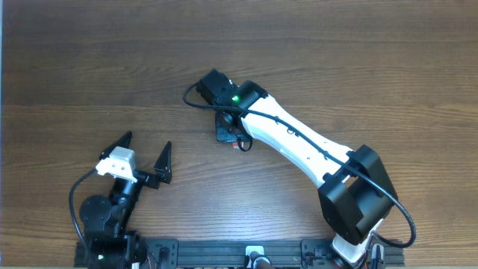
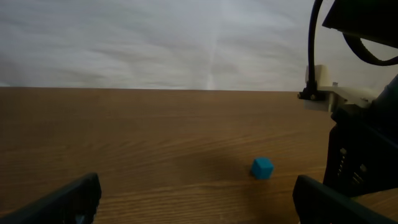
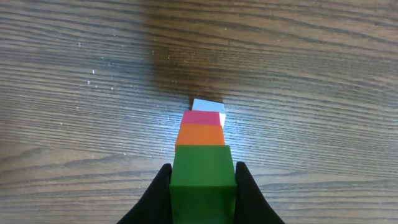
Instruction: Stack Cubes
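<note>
R gripper point(image 3: 202, 167) is clamped on the green cube point(image 3: 202, 177), one finger per side face, prob. to keep it square over the stack. Under it, going down: orange cube point(image 3: 200, 135), pink cube point(image 3: 203, 117), then white cube point(image 3: 208, 105) on the wood table point(image 3: 74, 93). Can't tell if green touches orange yet. L gripper point(image 1: 148, 140) sits near its base, fingers spread, holding nothing, out of the way. Blue cube point(image 2: 262, 168) lies loose on the table, apart from the stack; likely the next pick.
</note>
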{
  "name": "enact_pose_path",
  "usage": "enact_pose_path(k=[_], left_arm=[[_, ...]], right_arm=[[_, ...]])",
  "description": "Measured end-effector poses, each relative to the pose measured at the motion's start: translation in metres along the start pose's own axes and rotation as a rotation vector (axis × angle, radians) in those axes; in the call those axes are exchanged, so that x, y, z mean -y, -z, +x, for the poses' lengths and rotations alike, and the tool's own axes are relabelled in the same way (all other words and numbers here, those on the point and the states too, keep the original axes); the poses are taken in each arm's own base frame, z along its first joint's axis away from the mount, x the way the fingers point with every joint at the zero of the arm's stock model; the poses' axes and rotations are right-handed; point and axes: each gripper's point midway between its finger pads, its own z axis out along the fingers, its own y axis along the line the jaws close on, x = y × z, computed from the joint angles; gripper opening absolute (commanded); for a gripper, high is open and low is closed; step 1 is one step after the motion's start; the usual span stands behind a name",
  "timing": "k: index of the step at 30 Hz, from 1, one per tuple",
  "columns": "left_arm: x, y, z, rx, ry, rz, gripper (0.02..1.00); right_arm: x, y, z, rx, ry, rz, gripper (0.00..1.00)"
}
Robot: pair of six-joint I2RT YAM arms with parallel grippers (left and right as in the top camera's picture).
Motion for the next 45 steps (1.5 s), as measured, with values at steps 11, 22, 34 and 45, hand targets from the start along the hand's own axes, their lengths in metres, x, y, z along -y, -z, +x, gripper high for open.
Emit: enact_pose_path(k=[11,22,34,45], left_arm=[[0.0000,0.0000,0.0000,0.000,0.000,0.000,0.998],[0.0000,0.0000,0.0000,0.000,0.000,0.000,0.996],[0.0000,0.0000,0.0000,0.000,0.000,0.000,0.998],[0.0000,0.0000,0.0000,0.000,0.000,0.000,0.996]], right_arm=[[-0.0023,-0.0001,-0.0026,0.011,-0.001,-0.009,0.009],[-0.0027,-0.0001,-0.0023,0.009,-0.001,-0.012,0.012],[-0.0026,-0.0001,-0.0017,0.006,-0.001,-0.012,0.016],[-0.0027,-0.0001,-0.0008,0.001,0.000,-0.013,0.235]])
